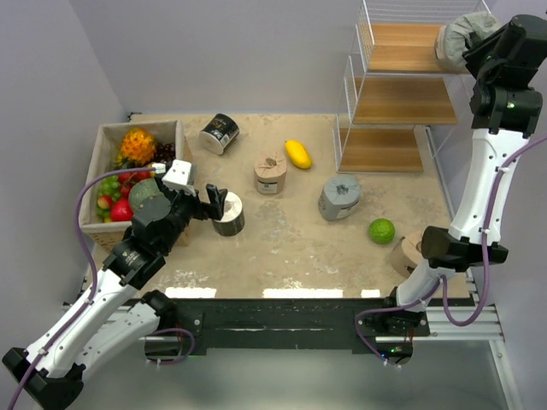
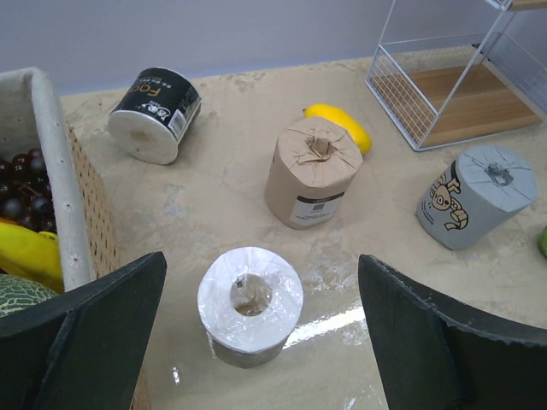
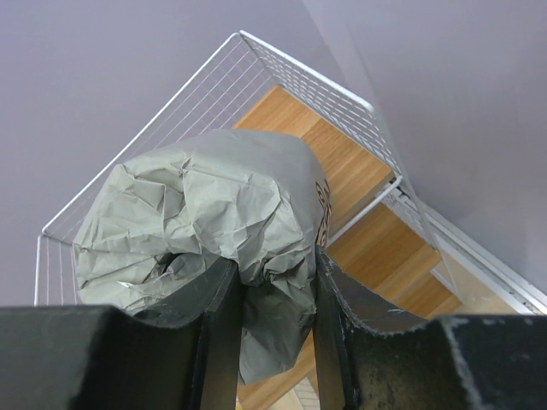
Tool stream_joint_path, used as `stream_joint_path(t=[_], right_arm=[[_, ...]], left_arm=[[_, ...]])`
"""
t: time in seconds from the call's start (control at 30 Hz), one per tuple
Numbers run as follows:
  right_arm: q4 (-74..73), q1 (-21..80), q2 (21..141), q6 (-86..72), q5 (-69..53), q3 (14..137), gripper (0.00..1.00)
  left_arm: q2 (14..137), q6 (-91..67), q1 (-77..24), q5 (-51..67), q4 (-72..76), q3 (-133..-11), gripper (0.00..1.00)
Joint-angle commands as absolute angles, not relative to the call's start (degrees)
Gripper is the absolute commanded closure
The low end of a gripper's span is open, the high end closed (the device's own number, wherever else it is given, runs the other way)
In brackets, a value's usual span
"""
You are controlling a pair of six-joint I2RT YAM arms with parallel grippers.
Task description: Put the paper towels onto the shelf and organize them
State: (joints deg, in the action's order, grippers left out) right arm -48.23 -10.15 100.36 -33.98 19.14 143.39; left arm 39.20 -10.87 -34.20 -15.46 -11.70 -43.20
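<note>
— Where have you got the roll?

— My right gripper [image 3: 272,278] is pinching the grey roll [image 3: 214,205] by the crumpled wrapping at its end, fingers pressed into the paper. It's up at the right edge of the shelf [image 3: 342,162], over the top board.

— Is it down on the wood?

— From my wrist I can't tell; it may be just above. I'd lower slowly until the board takes the weight, and only then let go. I'm holding nothing but paper, so a quick release could topple it. I'd also ease it toward the back corner, so the other rolls fit alongside.

— And your left?

— My left gripper [image 2: 261,260] is spread wide and holding nothing. It hangs over the upright black roll [image 2: 250,303] near the table's left edge, just beside the fruit box [image 2: 55,162]. I'd come down square, one finger each side, before squeezing.
</note>
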Motion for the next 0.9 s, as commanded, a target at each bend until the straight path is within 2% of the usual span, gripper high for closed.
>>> stream_joint_path(t=[0.0, 0.33, 0.43, 0.67, 0.87], right_arm=[[-41.1, -10.3, 99.8, -37.2, 13.6, 144.8, 0.66], [-39.8, -11.5, 102.9, -38.7, 14.3, 147.0, 0.64], [-39.8, -12.0, 103.8, -40.0, 14.1, 147.8, 0.60], [-37.2, -12.4, 104.8, -40.9, 12.4, 148.3, 0.43], [-36.8, -12.7, 105.6, -41.0, 11.2, 149.6, 0.39]], left_arm=[[39.1, -10.5, -34.5, -16.2, -10.1, -43.2, 0.00], [39.4, -10.4, -34.4, -16.2, -10.3, -43.2, 0.00], [39.3, -10.5, -34.5, -16.2, -10.2, -43.2, 0.00], [39.4, -10.4, -34.5, -16.3, -10.2, -43.2, 0.00], [39.3, -10.4, -34.4, -16.4, -10.1, -43.2, 0.00]])
